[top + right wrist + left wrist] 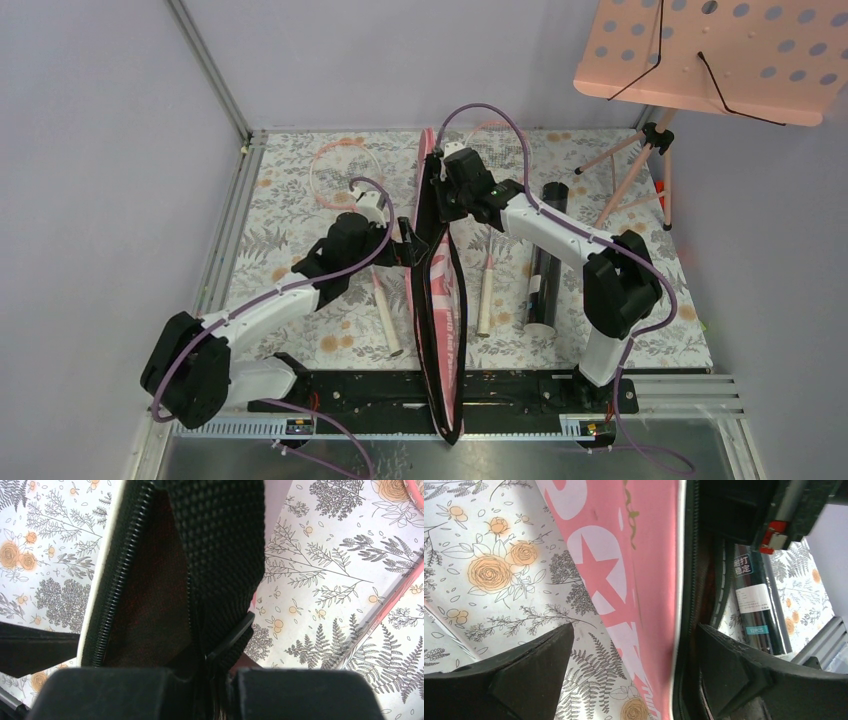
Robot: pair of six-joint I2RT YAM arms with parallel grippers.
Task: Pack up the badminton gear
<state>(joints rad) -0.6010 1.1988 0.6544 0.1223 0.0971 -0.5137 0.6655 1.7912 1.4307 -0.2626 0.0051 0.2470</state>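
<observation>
Pink fabric fills the middle of my bench: the racket-shaped cover stands on its edge, running from the far side down between my two arms and out past the near edge. My right claw is pinched narrow on the cover's black strap near the far end. From the right wrist, the webbing and a line of zipper teeth beside dark lining run straight down into my closed fingers.

My left claw is spread wide and grips nothing. It sits at the cover's left face about midway along. From the left wrist, the pink side with its white lettering and white-piped edge lies between my two fingers; I cannot tell whether either one touches it.

One racket lies flat left of the cover, its white handle toward me. The second racket lies just right of the cover. The black tube lies beside that one, roughly parallel. A pink perforated music stand is at the far right corner.
</observation>
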